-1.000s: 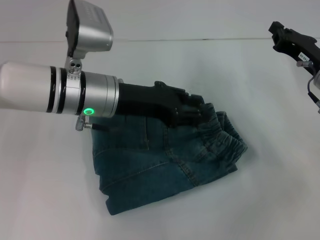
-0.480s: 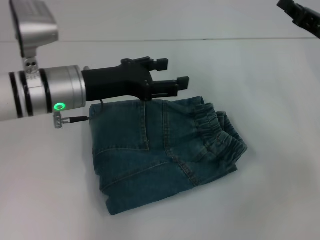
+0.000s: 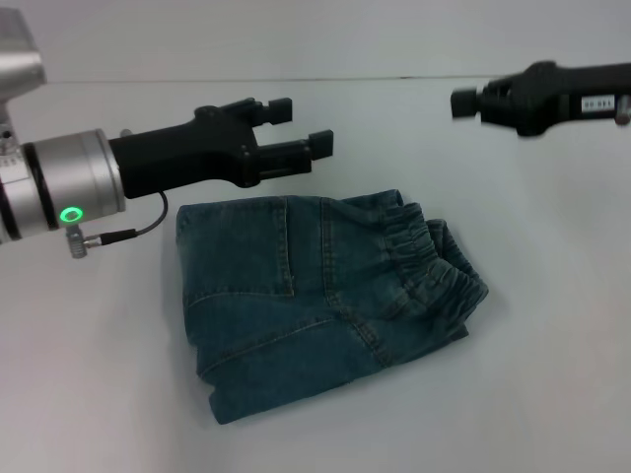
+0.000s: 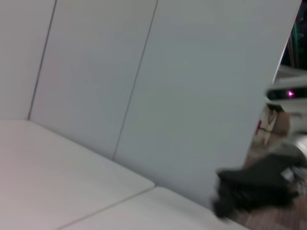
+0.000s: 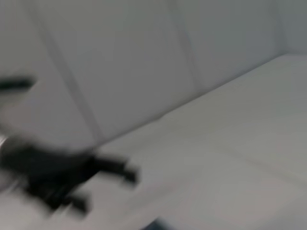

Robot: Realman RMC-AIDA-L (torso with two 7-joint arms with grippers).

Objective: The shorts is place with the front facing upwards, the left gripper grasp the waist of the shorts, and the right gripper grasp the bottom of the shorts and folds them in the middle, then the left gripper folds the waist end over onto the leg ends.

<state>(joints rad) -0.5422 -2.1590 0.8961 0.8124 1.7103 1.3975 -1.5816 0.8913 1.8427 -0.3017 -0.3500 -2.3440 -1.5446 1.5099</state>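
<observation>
The folded denim shorts point(image 3: 325, 301) lay free; the left hand point(image 3: 296, 128), open and empty behind them, is clear of the waistband point(image 3: 434, 266).

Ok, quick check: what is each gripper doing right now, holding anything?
Left gripper: open, holding nothing, above the table behind the folded shorts.
Right gripper: raised off to the right, clear of the shorts; open or shut cannot be told.

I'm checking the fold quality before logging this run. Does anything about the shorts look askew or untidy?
Slightly. The folded shorts lie skewed on the table, and the elastic waist end bunches unevenly at one side. Both the left gripper and right gripper are clear of them.
</observation>
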